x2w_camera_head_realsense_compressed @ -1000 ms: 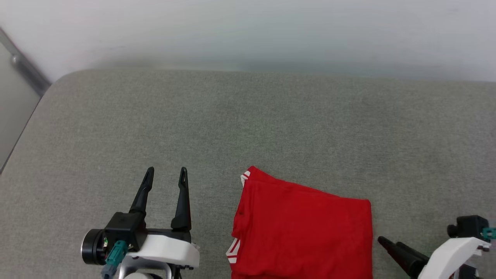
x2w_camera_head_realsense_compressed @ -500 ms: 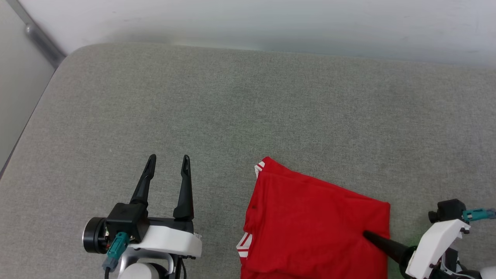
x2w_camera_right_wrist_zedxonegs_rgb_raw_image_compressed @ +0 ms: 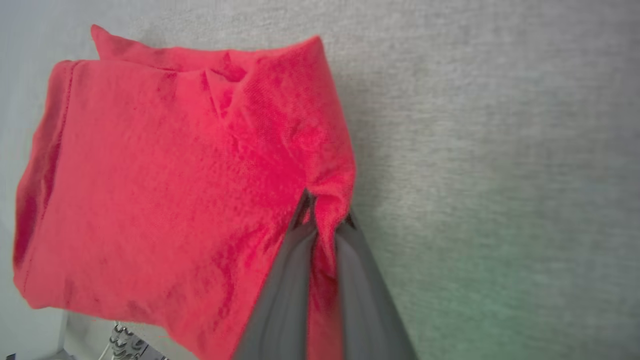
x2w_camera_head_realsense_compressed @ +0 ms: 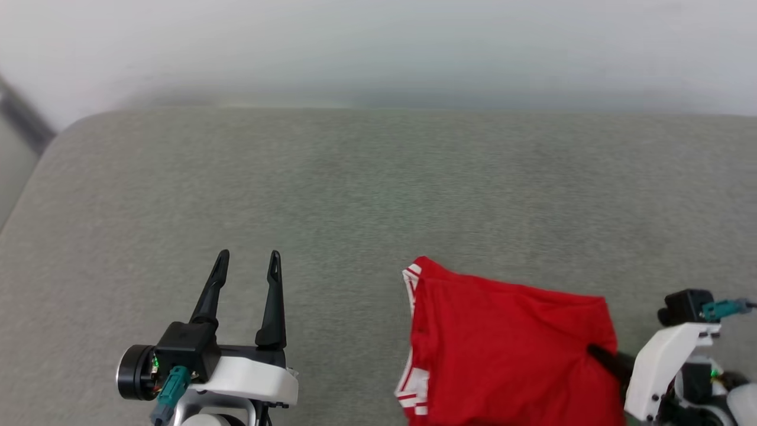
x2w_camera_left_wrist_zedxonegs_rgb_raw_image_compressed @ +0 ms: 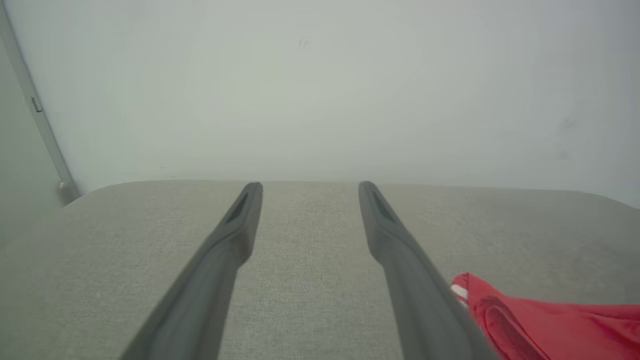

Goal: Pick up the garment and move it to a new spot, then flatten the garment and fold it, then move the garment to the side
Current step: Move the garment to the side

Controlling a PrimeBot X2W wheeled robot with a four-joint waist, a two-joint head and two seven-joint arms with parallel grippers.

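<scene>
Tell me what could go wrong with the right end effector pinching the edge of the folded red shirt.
1. The right end effector is shut on only a small bunch at one edge of the garment, so the fabric may slip out.
2. The left end effector stands open, apart from it, so a one-sided pull could drag the folded layers open.

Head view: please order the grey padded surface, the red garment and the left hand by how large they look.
1. Grey padded surface, by far the largest.
2. Red garment, partly cut by the bottom edge.
3. Left hand, smallest, though it may sit nearer the camera.
</scene>
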